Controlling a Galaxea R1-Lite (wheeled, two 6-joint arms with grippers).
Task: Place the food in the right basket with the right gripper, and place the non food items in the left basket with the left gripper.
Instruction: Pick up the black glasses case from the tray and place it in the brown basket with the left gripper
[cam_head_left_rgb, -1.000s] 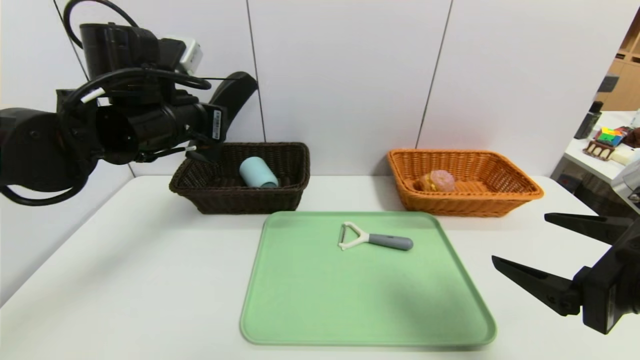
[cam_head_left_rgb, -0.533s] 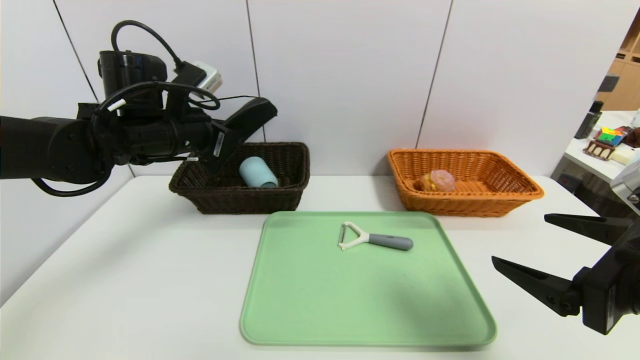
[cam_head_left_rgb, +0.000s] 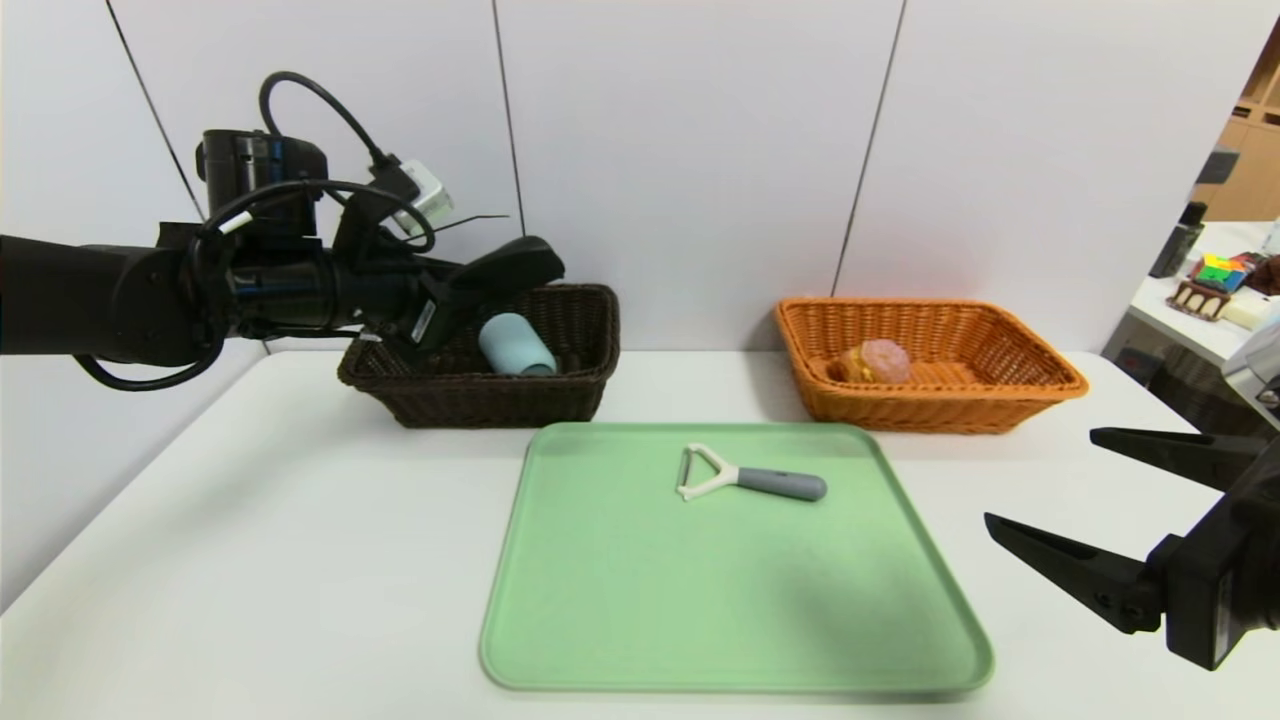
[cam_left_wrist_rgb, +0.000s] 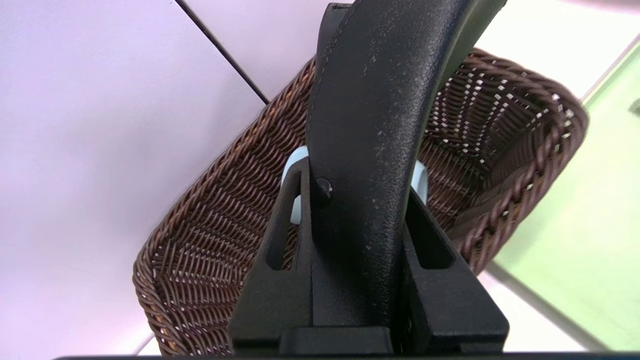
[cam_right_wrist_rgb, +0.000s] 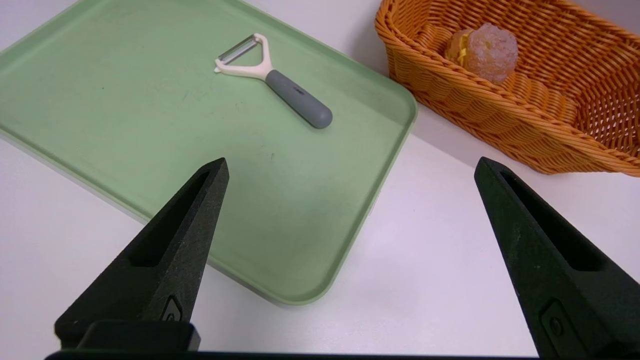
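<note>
My left gripper (cam_head_left_rgb: 441, 303) is shut on the long black pouch (cam_head_left_rgb: 512, 266), holding it just above the left rear part of the dark brown basket (cam_head_left_rgb: 470, 400). In the left wrist view the pouch (cam_left_wrist_rgb: 370, 100) stands up between both fingers (cam_left_wrist_rgb: 292, 210), over the basket (cam_left_wrist_rgb: 210, 240). The blue-grey cup (cam_head_left_rgb: 516, 345) lies on its side inside that basket. The white peeler (cam_head_left_rgb: 745, 480) rests on the green tray (cam_head_left_rgb: 640, 620). The bun (cam_head_left_rgb: 878, 361) lies in the orange basket (cam_head_left_rgb: 1000, 405). My right gripper (cam_head_left_rgb: 1042, 476) hangs open and empty at the table's right.
Both baskets stand against the white wall panels at the back of the white table (cam_head_left_rgb: 250, 560). The right wrist view shows the tray's corner (cam_right_wrist_rgb: 300, 280), the peeler (cam_right_wrist_rgb: 272, 75) and the orange basket (cam_right_wrist_rgb: 500, 120) with the bun (cam_right_wrist_rgb: 487, 50). A side table with clutter (cam_head_left_rgb: 1215, 285) is far right.
The left arm has swung right and lowered toward the dark basket, and the pouch has tipped from upright to nearly level. The right arm has not moved.
</note>
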